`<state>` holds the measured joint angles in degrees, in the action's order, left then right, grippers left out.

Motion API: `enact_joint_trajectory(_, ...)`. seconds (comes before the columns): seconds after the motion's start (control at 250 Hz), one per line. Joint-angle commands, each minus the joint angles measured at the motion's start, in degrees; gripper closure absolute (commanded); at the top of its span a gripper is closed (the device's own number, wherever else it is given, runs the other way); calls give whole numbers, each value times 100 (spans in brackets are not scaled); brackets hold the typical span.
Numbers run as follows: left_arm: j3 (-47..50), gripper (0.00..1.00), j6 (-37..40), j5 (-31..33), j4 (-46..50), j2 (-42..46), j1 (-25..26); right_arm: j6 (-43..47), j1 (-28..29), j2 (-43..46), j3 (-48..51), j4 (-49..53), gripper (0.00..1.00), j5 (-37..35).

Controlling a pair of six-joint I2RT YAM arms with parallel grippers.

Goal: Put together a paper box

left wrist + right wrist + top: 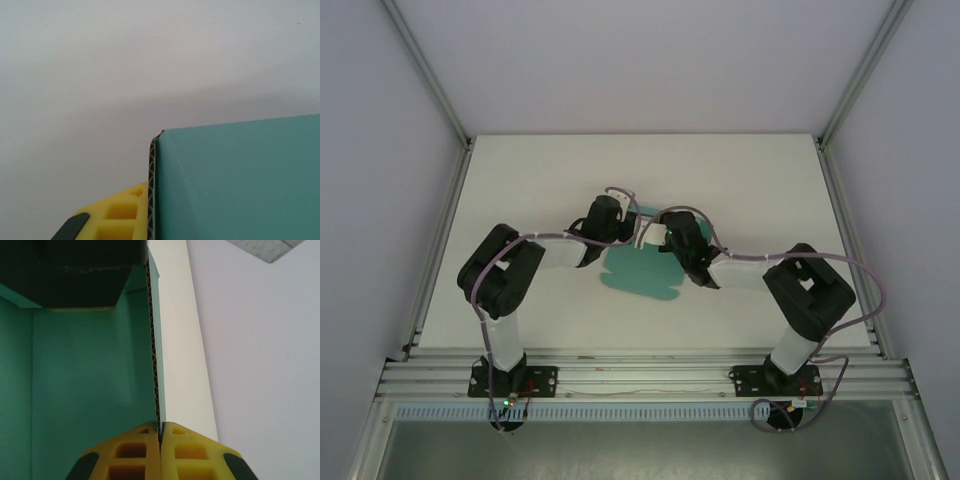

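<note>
We find the paper box (640,275) near the middle of the table (540,180), about as far from the left edge as from the right. It is a teal die-cut sheet of corrugated card. Its nearer part lies flat with rounded flaps pointing toward the near edge, and both arms reach in over its far part.

From the right wrist we see the right gripper (160,432) with its two yellow fingers pressed together on a raised panel of the card. The fluted edge of that panel runs straight up from between the fingertips, with teal to its left and the pale table to its right. The jaws are clamped on the box.

The left gripper (618,225) sits just beside the right one, over the same far part of the sheet. From its wrist we see one yellow finger (120,212) lying flush against the corrugated edge of a teal panel. The other finger is hidden behind the card, so we cannot tell whether these jaws actually pinch it
</note>
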<state>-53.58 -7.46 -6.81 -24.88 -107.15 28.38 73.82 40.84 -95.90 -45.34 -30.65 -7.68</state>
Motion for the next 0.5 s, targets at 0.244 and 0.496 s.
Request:
enact_joint_trajectory(0.244,622,100,192,156,-596,-78,-50,-2520,33,1325,-319,1936,53,694)
enact_joint_trajectory(0.496,1468,100,549,-638,-2110,283,62,-5520,-919,1832,-1000,3369,28,2391)
